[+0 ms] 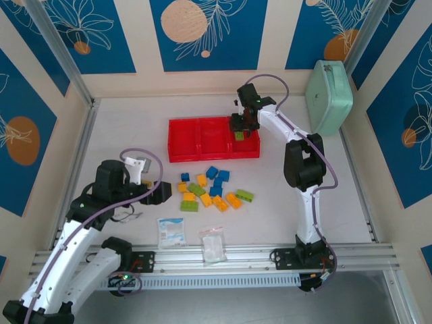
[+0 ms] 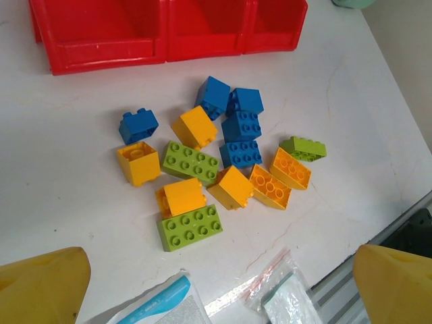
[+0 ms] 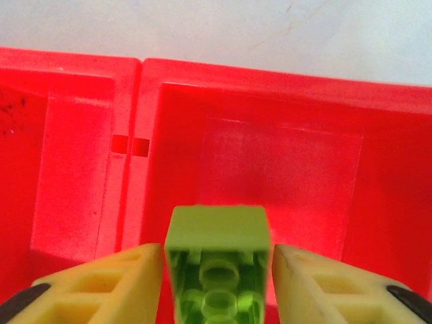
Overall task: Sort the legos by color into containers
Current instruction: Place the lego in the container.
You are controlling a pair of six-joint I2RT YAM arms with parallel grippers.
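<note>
**Q:** Where is the lime green plastic brick (image 3: 217, 236)?
**A:** Your right arm's jaws pinch it by its sides, over the right-hand compartment (image 3: 283, 169) of the low red plastic tray (image 1: 202, 154).
**Q:** And your left arm's jaws?
**A:** Spread wide, above the loose yellow, blue and green bricks (image 2: 191, 162) lying clustered on the white worktop (image 2: 67, 202).

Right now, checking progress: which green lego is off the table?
The green lego in the right gripper, above the tray's right compartment; three others lie on the table.
</note>
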